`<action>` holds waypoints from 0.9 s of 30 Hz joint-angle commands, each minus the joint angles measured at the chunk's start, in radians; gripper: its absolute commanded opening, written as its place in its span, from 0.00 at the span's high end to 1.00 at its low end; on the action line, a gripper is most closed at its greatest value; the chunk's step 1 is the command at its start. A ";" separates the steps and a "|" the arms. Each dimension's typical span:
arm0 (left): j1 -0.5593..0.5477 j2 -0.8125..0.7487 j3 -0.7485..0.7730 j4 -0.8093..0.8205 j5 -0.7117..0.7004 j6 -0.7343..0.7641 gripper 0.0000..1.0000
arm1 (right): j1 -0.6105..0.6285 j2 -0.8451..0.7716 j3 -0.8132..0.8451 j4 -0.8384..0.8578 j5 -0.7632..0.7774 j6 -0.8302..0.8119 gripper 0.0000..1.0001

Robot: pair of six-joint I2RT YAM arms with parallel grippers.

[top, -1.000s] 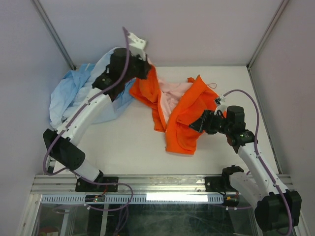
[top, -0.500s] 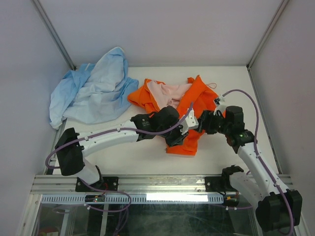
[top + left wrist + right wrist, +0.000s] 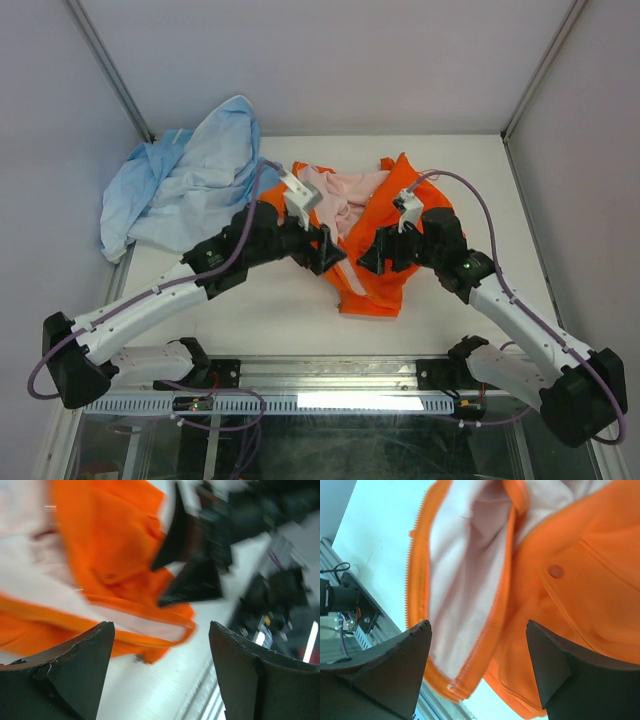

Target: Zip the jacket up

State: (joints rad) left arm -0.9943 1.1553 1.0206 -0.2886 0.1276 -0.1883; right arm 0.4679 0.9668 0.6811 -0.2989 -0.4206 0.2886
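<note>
The orange jacket (image 3: pixel 378 288) lies crumpled in the middle of the table, its front apart and the pale pink lining (image 3: pixel 350 190) showing. My left gripper (image 3: pixel 328 252) hovers open at the jacket's left edge; its wrist view shows the jacket's hem (image 3: pixel 150 630) beyond its empty jaws. My right gripper (image 3: pixel 373 258) hangs open just over the jacket's middle, facing the left one. In the right wrist view the zipper teeth (image 3: pixel 489 630) run along the pink lining (image 3: pixel 462 580), with a snap button (image 3: pixel 555 571) on the orange front. Neither gripper (image 3: pixel 477 672) holds anything.
A light blue garment (image 3: pixel 190 185) is heaped at the back left, against the enclosure post. The white table (image 3: pixel 270 305) ends in a metal rail (image 3: pixel 330 375) at the near edge. The right gripper's black body (image 3: pixel 200 555) shows close ahead in the left wrist view.
My left arm swung from the back left by the blue garment over to the jacket's left edge and its jaws opened. The right gripper moved left over the jacket's middle.
</note>
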 commanded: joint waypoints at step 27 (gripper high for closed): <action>0.651 0.256 -0.233 0.416 0.069 -0.641 0.17 | 0.294 0.203 0.204 -0.064 0.468 -0.069 1.00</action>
State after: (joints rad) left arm -0.3557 1.4067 0.7612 0.0341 0.1596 -0.7979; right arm 0.8028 1.2392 0.9066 -0.3527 -0.0067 0.1978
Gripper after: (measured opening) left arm 0.823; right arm 0.035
